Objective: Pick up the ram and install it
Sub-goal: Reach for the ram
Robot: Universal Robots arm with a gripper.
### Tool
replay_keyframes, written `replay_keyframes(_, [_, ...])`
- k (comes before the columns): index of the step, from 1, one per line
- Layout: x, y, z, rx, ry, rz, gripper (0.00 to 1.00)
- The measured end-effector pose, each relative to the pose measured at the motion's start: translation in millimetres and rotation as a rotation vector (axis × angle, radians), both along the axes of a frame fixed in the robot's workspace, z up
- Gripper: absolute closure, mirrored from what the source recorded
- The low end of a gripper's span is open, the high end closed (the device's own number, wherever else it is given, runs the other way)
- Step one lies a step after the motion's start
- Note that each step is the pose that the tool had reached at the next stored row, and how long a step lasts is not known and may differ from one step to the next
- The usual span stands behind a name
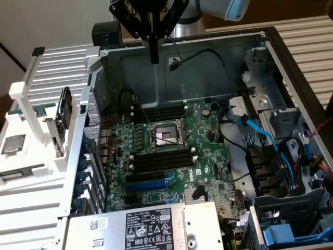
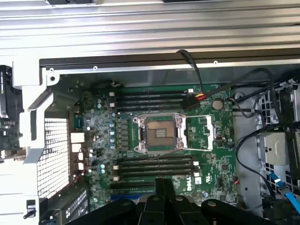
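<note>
Black gripper (image 1: 154,58) hangs over the far wall of the open grey computer case (image 1: 208,73), jaws pinched shut, empty. Long dark-green ram stick (image 1: 23,171) lies flat near the white plastic rack's (image 1: 57,67) near edge, well apart toward the exterior view's left, its long axis crosswise.

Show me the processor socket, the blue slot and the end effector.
processor socket (image 2: 159,132), wrist view, its centre
blue slot (image 1: 148,183), exterior view, mid-length
end effector (image 1: 154,58), exterior view, between shut fingertips
</note>
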State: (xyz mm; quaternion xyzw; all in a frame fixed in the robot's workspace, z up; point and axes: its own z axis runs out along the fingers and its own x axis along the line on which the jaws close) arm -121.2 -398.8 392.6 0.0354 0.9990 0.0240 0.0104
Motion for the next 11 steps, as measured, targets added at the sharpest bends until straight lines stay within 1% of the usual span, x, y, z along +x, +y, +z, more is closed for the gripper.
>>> replay_keyframes(11, [0.0,0.0,0.0,0.0,0.0,0.0,0.9])
